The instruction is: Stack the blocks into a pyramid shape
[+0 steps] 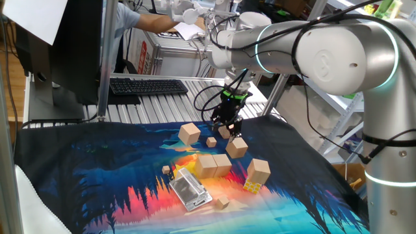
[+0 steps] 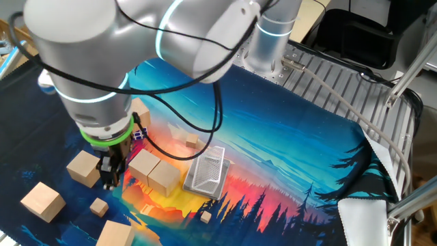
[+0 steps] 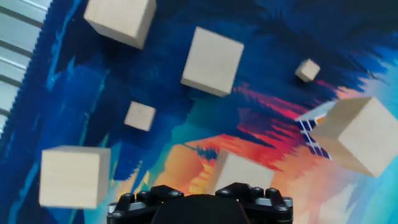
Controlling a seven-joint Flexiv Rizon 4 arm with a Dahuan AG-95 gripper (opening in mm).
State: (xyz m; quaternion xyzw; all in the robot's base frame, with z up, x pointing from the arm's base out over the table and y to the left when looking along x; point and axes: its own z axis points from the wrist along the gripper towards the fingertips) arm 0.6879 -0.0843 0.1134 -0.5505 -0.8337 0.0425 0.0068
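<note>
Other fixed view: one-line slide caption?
Gripper hangs over the mat beside two touching blocks, other blocks scattered, pyramid not yet started.

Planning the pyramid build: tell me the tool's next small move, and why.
Probably shift the tool over the loose block right beside it and lower to grasp it: the tool looks open and empty, and only two paired blocks form a base so far.

Hand view blurred; tool fingertips cut off by bottom edge; puzzle cube mostly hidden behind block.
</note>
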